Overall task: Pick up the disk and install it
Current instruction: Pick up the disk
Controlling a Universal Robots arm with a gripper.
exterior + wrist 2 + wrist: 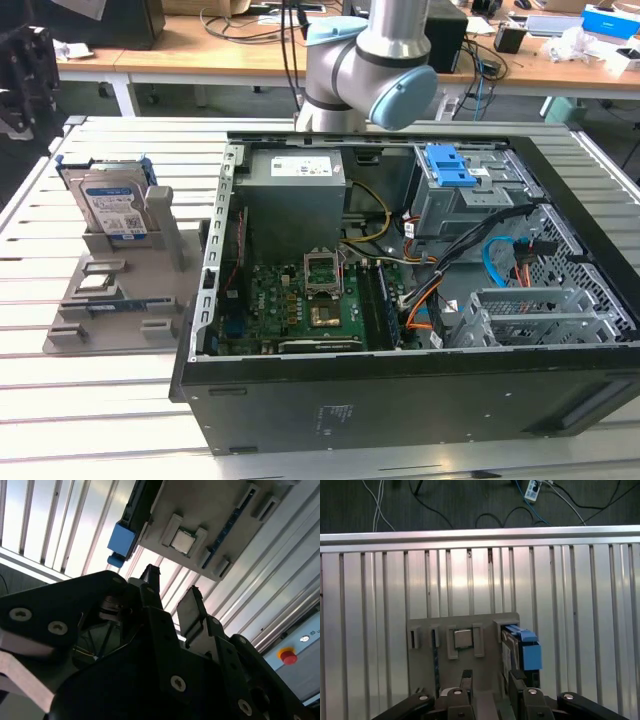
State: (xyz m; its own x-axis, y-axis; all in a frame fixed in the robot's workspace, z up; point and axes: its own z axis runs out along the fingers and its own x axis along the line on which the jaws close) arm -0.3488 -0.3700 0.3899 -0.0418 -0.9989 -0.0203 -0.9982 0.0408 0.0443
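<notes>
The disk (112, 208) stands upright in a grey holder (165, 235) at the exterior view's upper left. In the first wrist view the gripper (490, 676) is apart from it, its 2 fingers spread and empty.

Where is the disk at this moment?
In the exterior view, the disk stands on edge in the grey holder on the exterior view's left, beside the open computer case.
</notes>
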